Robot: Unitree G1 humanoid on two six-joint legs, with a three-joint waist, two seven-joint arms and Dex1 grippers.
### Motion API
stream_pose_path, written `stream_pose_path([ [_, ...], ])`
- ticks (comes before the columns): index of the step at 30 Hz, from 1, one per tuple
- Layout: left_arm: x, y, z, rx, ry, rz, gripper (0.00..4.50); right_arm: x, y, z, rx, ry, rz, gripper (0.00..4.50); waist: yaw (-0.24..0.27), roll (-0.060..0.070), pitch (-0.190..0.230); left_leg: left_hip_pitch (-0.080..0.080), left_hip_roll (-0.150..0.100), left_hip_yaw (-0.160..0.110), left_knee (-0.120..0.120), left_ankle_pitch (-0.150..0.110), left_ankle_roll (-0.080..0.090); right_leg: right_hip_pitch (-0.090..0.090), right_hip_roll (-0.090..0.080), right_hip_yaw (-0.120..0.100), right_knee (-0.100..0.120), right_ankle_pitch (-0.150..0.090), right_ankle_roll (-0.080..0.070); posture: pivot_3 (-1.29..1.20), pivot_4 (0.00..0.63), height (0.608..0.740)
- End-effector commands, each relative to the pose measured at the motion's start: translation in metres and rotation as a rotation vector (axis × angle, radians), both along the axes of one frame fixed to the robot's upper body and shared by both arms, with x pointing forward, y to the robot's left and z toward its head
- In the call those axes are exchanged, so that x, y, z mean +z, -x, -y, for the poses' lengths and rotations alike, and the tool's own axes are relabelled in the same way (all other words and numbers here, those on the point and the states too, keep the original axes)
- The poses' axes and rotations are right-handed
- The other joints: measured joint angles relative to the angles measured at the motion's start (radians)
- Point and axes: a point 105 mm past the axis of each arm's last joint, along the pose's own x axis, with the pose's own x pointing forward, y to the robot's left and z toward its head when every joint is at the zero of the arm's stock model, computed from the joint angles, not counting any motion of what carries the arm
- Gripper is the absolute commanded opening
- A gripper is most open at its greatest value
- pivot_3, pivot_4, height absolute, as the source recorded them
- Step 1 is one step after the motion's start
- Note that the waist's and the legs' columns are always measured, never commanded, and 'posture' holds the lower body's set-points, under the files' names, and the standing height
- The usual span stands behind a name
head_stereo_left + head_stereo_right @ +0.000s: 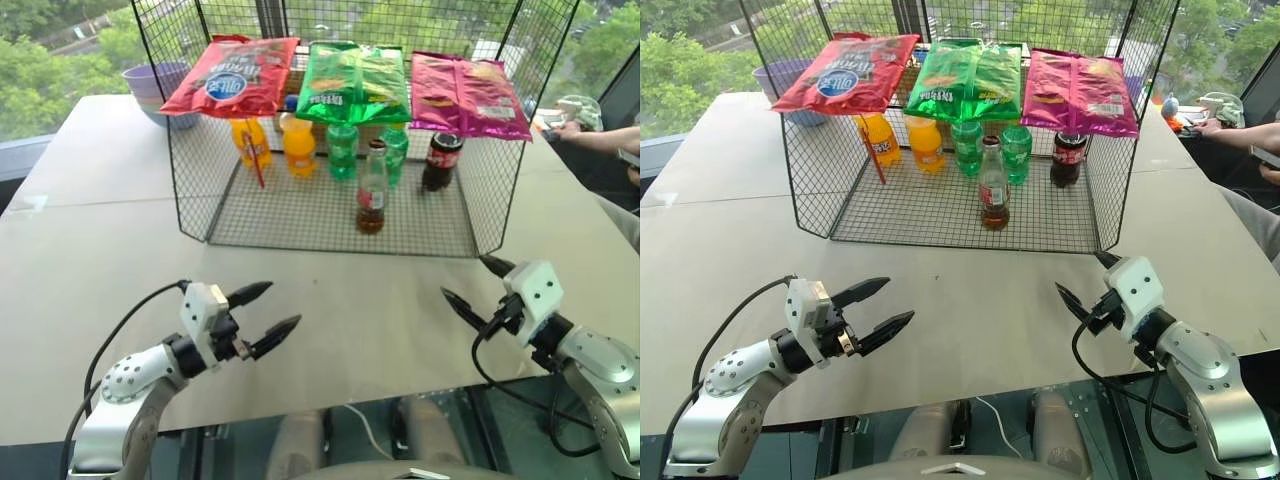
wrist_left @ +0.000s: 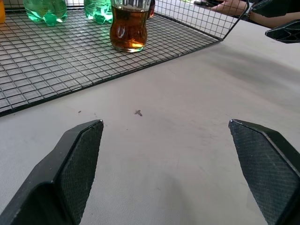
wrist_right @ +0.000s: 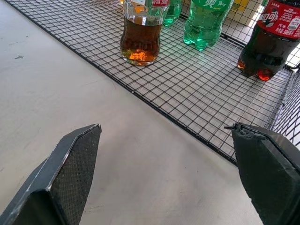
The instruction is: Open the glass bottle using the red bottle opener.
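The glass bottle (image 1: 372,188) stood upright on the wire rack (image 1: 300,215) toward the table's (image 1: 90,260) far edge, the red bottle opener (image 1: 259,160) hanging near the rack's left. Both the left gripper (image 1: 262,315) and right gripper (image 1: 478,285) hovered near the near edge, fingers apart, empty.

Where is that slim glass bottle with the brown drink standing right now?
The glass bottle stands upright on the wire rack's floor, near its open front edge, just ahead of the green bottles and left of the dark cola bottle.

glass bottle (image 1: 993,187) upright in wire rack (image 1: 840,190), both pincers — left (image 1: 888,308), right (image 1: 1087,281) — apparently empty
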Motion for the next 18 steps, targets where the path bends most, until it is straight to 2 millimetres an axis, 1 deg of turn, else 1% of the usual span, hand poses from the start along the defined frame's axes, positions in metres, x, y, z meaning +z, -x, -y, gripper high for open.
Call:
stream_pose_path([
  [1, 0.018, -0.013, -0.005, 0.077, 0.052, 0.074, 4.43, 0.025, -0.001, -0.006, 0.029, -0.040, 0.127, 4.50, 0.000, 0.000, 0.000, 0.000, 0.000, 0.000, 0.000, 0.000, 0.000, 0.000, 0.000, 0.000, 0.000, 0.000, 0.000, 0.00, 0.150, 0.740],
  [2, 0.025, -0.025, -0.012, 0.141, 0.097, 0.093, 4.43, 0.035, 0.000, -0.014, 0.063, -0.087, 0.167, 4.50, 0.001, 0.001, 0.000, 0.000, 0.000, 0.000, 0.000, 0.000, 0.000, 0.000, 0.000, 0.000, 0.000, 0.000, 0.000, 0.00, 0.150, 0.740],
  [4, 0.035, -0.040, -0.021, 0.212, 0.152, 0.116, 4.43, 0.047, 0.002, -0.024, 0.109, -0.136, 0.212, 4.50, 0.005, 0.000, 0.001, 0.000, 0.000, -0.001, 0.001, 0.000, 0.000, 0.000, 0.000, 0.000, 0.001, -0.001, 0.002, 0.00, 0.150, 0.740],
  [6, 0.045, -0.053, -0.030, 0.275, 0.201, 0.129, 4.43, 0.068, 0.012, -0.038, 0.200, -0.156, 0.324, 4.50, 0.005, 0.000, 0.000, 0.001, 0.000, -0.002, 0.002, 0.000, 0.000, 0.001, 0.002, -0.001, 0.001, -0.001, 0.003, 0.00, 0.150, 0.740],
  [9, 0.056, -0.071, -0.039, 0.331, 0.233, 0.139, 4.43, 0.093, 0.026, -0.054, 0.319, -0.251, 0.371, 4.50, 0.002, 0.000, 0.001, 0.001, -0.002, -0.001, 0.002, 0.000, 0.000, 0.002, 0.002, -0.001, 0.001, 0.000, 0.000, 0.00, 0.150, 0.740],
  [11, 0.062, -0.084, -0.043, 0.362, 0.234, 0.150, 4.43, 0.103, 0.031, -0.061, 0.373, -0.279, 0.375, 4.50, 0.001, 0.000, 0.001, 0.000, -0.003, -0.001, 0.001, 0.000, 0.000, 0.001, 0.002, -0.001, 0.001, 0.001, -0.001, 0.00, 0.150, 0.740],
  [13, 0.068, -0.095, -0.046, 0.389, 0.237, 0.162, 4.43, 0.108, 0.036, -0.065, 0.406, -0.288, 0.372, 4.50, 0.003, -0.001, 0.001, -0.001, -0.003, -0.001, 0.001, 0.000, 0.000, 0.001, 0.002, -0.001, 0.001, 0.001, -0.001, 0.00, 0.150, 0.740],
  [16, 0.078, -0.118, -0.050, 0.439, 0.210, 0.172, 4.43, 0.112, 0.041, -0.069, 0.431, -0.279, 0.369, 4.50, 0.014, -0.002, 0.001, -0.001, -0.004, 0.000, 0.002, 0.000, 0.000, 0.002, 0.002, -0.002, 0.001, 0.001, -0.001, 0.00, 0.150, 0.740],
  [18, 0.083, -0.125, -0.049, 0.436, 0.208, 0.181, 4.43, 0.113, 0.043, -0.069, 0.433, -0.276, 0.366, 4.50, 0.018, -0.002, 0.001, 0.000, -0.004, 0.001, 0.002, 0.000, 0.000, 0.003, 0.002, -0.002, 0.001, 0.001, -0.001, 0.00, 0.150, 0.740],
])
